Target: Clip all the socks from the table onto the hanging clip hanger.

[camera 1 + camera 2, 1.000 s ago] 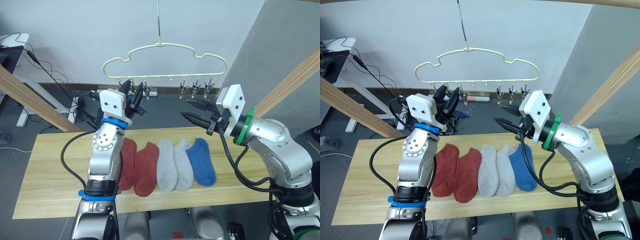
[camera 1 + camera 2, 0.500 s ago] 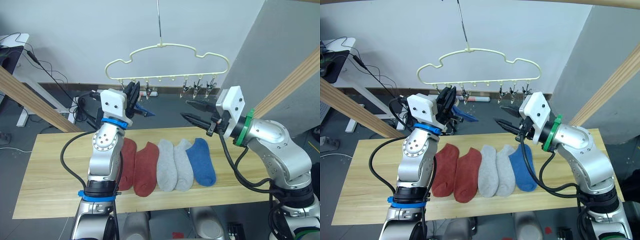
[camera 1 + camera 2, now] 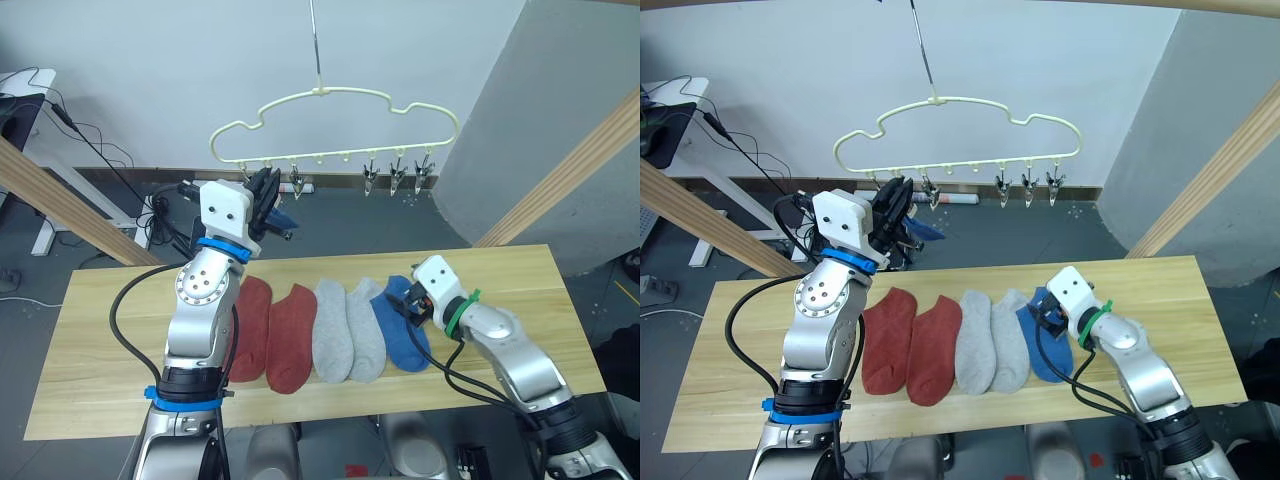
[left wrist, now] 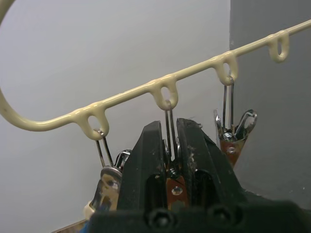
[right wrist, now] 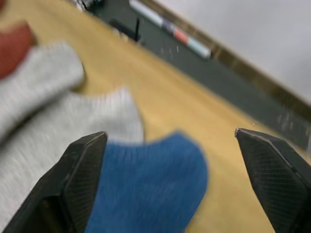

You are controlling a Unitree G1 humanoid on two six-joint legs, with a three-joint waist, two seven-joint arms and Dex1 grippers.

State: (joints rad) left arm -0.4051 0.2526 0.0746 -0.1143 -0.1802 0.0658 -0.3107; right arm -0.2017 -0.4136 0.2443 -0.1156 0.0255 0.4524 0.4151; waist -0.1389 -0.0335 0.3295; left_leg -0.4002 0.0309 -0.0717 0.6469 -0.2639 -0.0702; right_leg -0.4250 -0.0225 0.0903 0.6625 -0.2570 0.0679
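The cream clip hanger (image 3: pixel 330 95) hangs from a thin metal rod above the table (image 3: pixel 100 340). My left gripper (image 3: pixel 268 185) is raised to its left end, shut on a silver clip (image 4: pixel 170 121) under the second loop. A blue sock (image 3: pixel 284 218) dangles just behind that gripper; which clip holds it is hidden. On the table lie two rust-red socks (image 3: pixel 292 335), two grey socks (image 3: pixel 330 330) and one blue sock (image 3: pixel 405 340) in a row. My right gripper (image 5: pixel 170 136) is down at that blue sock's cuff, open wide, with its fingertips (image 5: pixel 92 150) on either side of it.
Slanted wooden beams cross on the left (image 3: pixel 50 195) and the right (image 3: pixel 560 185). Several free clips (image 3: pixel 398 172) hang at the hanger's right end. A desk and cables (image 3: pixel 30 100) stand on the floor at the far left. Bare tabletop lies on both sides of the sock row.
My right arm dropped from hanger height to the blue sock on the table and its gripper opened wide. My left gripper closed on the clip and stayed up.
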